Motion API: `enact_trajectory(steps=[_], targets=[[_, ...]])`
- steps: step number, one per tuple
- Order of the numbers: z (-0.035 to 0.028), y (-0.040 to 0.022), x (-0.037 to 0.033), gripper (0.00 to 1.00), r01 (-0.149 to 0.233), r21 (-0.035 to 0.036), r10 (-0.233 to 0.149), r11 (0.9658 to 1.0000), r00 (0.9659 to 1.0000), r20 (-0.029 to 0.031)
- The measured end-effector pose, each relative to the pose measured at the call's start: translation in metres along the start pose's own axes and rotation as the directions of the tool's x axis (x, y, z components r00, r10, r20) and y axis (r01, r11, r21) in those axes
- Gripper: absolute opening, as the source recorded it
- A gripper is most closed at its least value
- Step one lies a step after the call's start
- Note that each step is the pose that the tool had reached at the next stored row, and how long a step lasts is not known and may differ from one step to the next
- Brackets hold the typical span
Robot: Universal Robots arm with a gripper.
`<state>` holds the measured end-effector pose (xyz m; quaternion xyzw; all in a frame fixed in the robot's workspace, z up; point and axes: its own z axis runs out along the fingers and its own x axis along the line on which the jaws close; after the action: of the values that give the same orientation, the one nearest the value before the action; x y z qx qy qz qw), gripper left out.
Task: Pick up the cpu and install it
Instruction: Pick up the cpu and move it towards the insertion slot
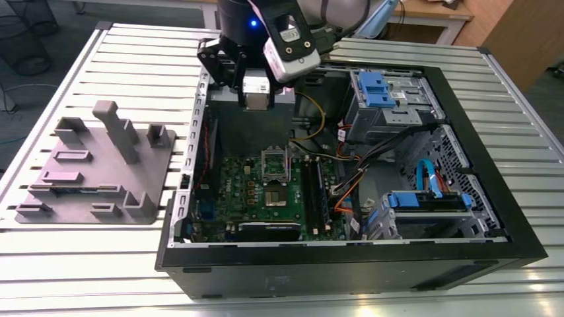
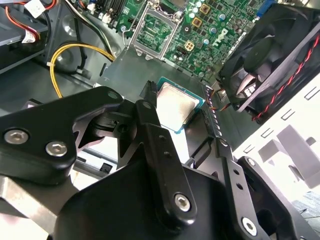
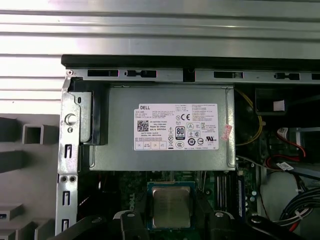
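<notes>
1. The gripper (image 2: 180,117) is closed tight on the cpu (image 2: 174,105). Its black fingers (image 2: 150,120) press on two sides of the chip.
2. The cpu is up in the air, shiny silver side showing (it has a thin blue-green edge). In the first wrist view the cpu (image 3: 171,205) sits between the finger tips too.
3. Right under it is the grey power box (image 3: 160,127) with a white sticker on top.
4. A little farther on is the green board (image 1: 264,205). The socket (image 1: 275,195) on it has no chip in it, and its metal frame (image 1: 273,162) looks flipped open.
5. Beside the board, in the second wrist view, is a black fan (image 2: 270,50) with red wires, and on the other side a yellow wire (image 2: 65,55) bends in a loop.
6. All of this is inside the black computer case (image 1: 352,271), which lies open on its side.
7. Outside the case, at the exterior view's left, a grey tray (image 1: 97,165) with upright blocks sits on the metal table (image 1: 132,59).
</notes>
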<state>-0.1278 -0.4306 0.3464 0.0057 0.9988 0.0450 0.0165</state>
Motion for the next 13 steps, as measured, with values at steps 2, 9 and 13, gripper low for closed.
enact_trajectory(steps=[2,9,13], targets=[[0.0003,-0.0011,0.0000,0.47,0.000,-0.0001,0.000,1.0000,1.0000,0.0001],[0.0010,-0.0062,-0.0005,0.47,0.000,-0.0001,0.000,1.0000,1.0000,0.0001],[0.0015,-0.0089,-0.0010,0.47,0.000,0.0000,0.000,1.0000,1.0000,0.0001]])
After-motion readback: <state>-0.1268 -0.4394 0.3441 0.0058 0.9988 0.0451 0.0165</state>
